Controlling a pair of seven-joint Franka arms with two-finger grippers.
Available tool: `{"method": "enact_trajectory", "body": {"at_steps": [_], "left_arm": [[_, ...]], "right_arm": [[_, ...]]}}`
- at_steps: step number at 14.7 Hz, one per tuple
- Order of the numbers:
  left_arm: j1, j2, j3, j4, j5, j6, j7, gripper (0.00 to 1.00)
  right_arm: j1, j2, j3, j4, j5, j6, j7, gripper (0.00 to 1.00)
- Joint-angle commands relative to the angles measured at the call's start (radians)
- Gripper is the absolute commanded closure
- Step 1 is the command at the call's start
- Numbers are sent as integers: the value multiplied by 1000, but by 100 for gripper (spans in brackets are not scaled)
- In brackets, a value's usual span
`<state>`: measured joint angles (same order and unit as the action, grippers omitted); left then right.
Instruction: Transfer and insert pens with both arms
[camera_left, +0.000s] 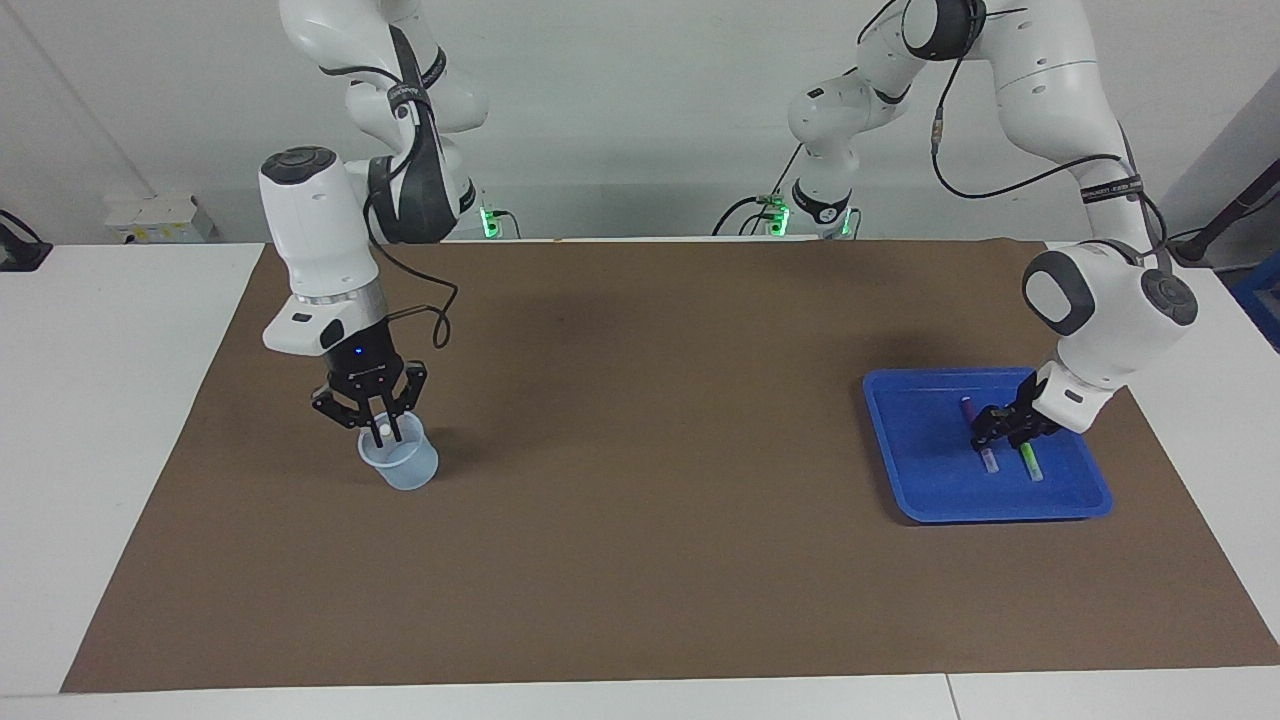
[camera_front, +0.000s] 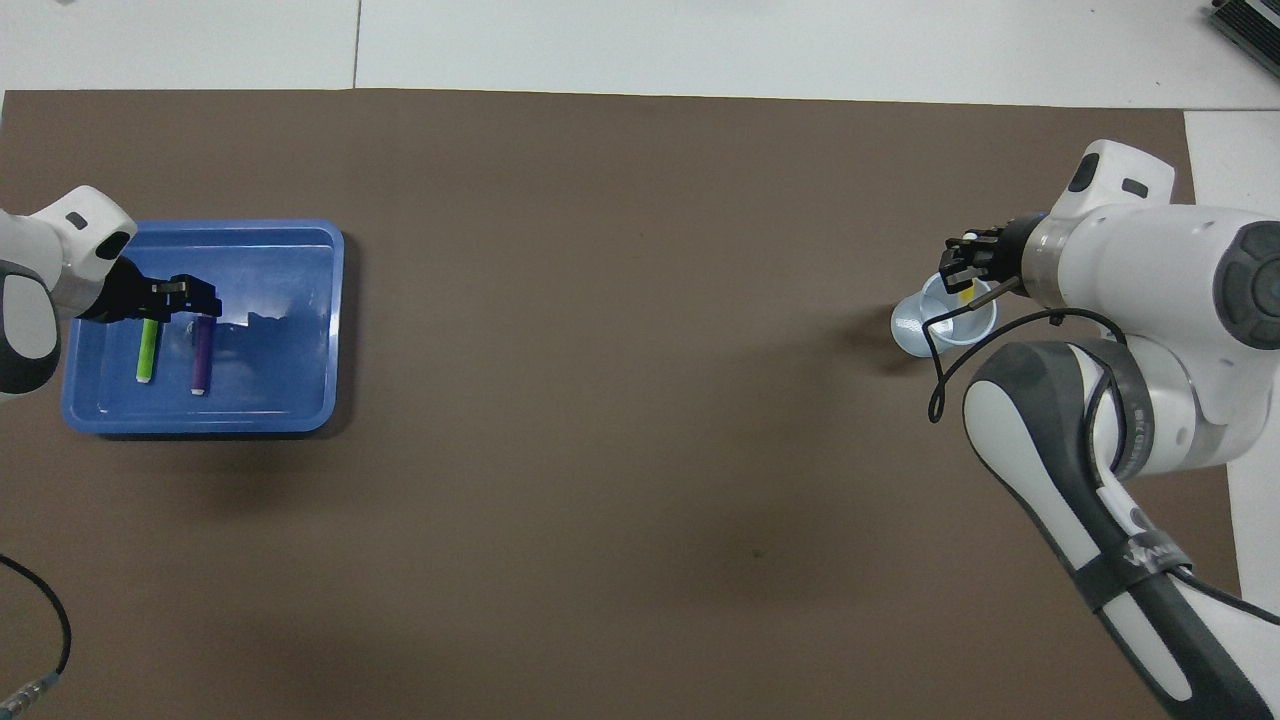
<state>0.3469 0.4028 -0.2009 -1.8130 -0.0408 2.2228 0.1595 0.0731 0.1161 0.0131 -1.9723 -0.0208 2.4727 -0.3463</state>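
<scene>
Here, a brown mat (camera_left: 640, 460) covers a white desk (camera_left: 110, 450), and two white robot arms reach down at its two ends. From across the desk, the right gripper (camera_left: 378, 432) points down at a slant into the mouth of a pale translucent cup (camera_left: 402, 465) standing on the mat at the right arm's end; its jaws are closed on the yellow pen (camera_front: 966, 291), of which only the whitish cap (camera_left: 383, 428) shows in this view, just above the rim. The overhead view adds what that one hides: a sliver of the pen's yellow body inside the cup's rim, partly covered by the gripper (camera_front: 962, 268). At the left arm's end a blue tray (camera_left: 905, 470) lies on the mat. In it the purple pen (camera_left: 982, 450) and the green pen (camera_left: 1030, 462) lie side by side, parallel, cap ends pointing away from the robots. The left gripper (camera_left: 1000, 430) is low over the ends of these two pens that lie farther from the robots. From above its dark jaws (camera_front: 180, 297) cover those ends; the jaws are apart, but I cannot tell whether they touch either pen.
</scene>
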Motion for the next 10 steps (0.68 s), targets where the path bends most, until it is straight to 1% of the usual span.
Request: {"method": "enact_trajectory", "body": {"at_steps": [1,2,5,8,9,10], "left_arm": [[-5,4,11,-15,25,14,-17,46],[-5,2,12,-20,25,15,-17,50],[-5,-2,12,-51,25,43,-17,50],[-5,-4,18,-54,27,49,-15,51],[-5,-4,18,-55,25,48,-15,55],[-5,-4,20,-55,27,51,-15,57]], "right_arm": [[-12,-13,8,-23,21,22,0,51],[-12,-13,8,-23,21,22,0,1],[-7,-13,8,-23,21,22,1,0],[-9,-13,8,-22,21,20,1,0],[-7,-13,8,-20,21,20,3,0],[-3,-13,8,-16,21,19,25,0]]}}
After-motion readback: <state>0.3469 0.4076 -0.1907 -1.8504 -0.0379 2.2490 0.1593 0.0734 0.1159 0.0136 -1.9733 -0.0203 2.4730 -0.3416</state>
